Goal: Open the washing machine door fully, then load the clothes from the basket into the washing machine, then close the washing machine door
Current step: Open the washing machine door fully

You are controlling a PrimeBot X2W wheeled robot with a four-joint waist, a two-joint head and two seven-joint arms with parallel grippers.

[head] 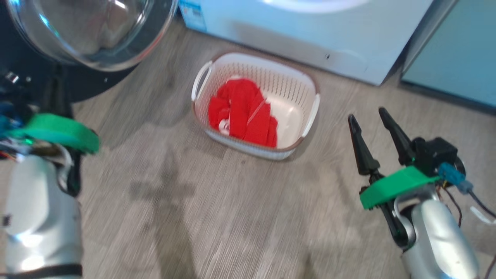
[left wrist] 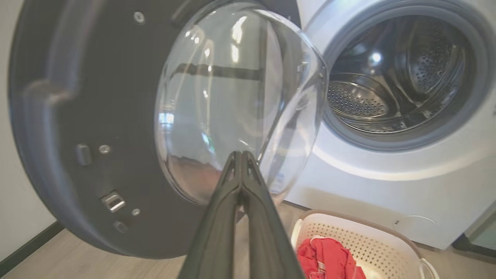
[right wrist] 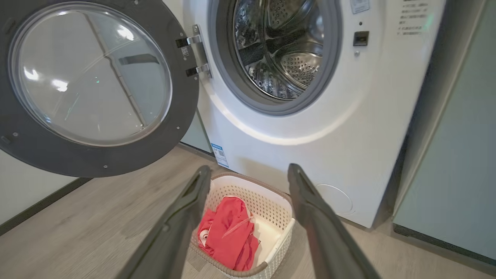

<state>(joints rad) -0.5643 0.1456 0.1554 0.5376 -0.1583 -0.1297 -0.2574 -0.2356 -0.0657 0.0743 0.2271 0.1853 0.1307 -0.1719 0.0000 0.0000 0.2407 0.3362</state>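
Note:
The washing machine door (right wrist: 89, 77) stands swung wide to the left, its domed glass (head: 89, 27) facing outward. The white washing machine (right wrist: 310, 139) shows its steel drum (right wrist: 279, 50). On the floor in front sits the cream basket (head: 294, 83) holding the red clothes (head: 244, 112). My right gripper (head: 368, 116) is open, to the right of the basket; in its wrist view the fingers (right wrist: 186, 209) frame the basket (right wrist: 279, 205) and clothes (right wrist: 228, 232). My left gripper (left wrist: 241, 155) is shut on nothing, its tips close before the door glass (left wrist: 232, 97).
Pale teal cabinets (right wrist: 457, 155) stand right of the washer. A white wall with dark skirting (right wrist: 35, 205) lies behind the open door. Grey wood floor (head: 217, 209) spreads in front of the basket.

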